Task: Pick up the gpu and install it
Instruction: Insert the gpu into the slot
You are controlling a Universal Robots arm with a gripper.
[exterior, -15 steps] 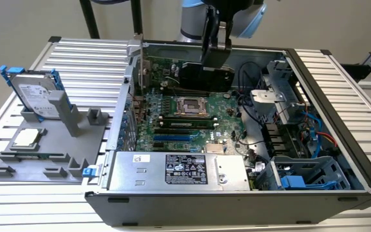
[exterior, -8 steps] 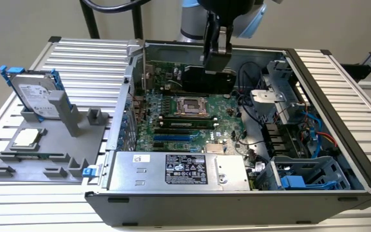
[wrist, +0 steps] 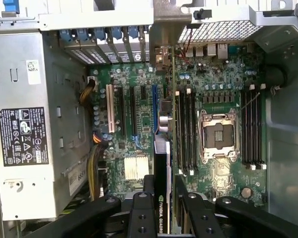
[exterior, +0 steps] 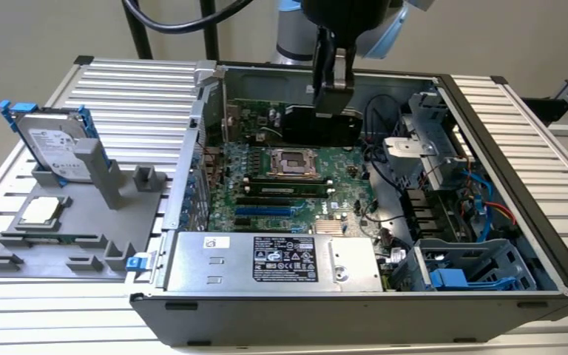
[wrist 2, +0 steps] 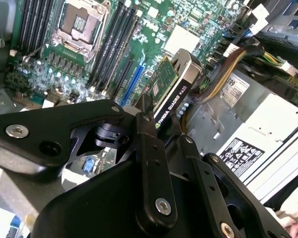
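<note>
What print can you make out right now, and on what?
Thin green circuit-board gpu with black cooler, clamped in the pincer: white brand and model lettering along the cooler's edge, legible.
Silver metal power-supply box: black-and-white sticker, too small to read.
Silver hard drive with blue rails: white sticker, too small to read.

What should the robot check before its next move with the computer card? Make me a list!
1. Grip on the card: ok. The gripper is shut on the gpu.
2. Card inside the open computer case: ok. It hangs over the motherboard.
3. Blue slot empty: ok. Nothing sits in it.
4. Card lined up with a slot: cannot tell.
5. Yellow and black cables out of the way: ok. They lie beside the power supply, apart from the gpu.
6. Card seated: not ok. It is not yet pushed in.
</note>
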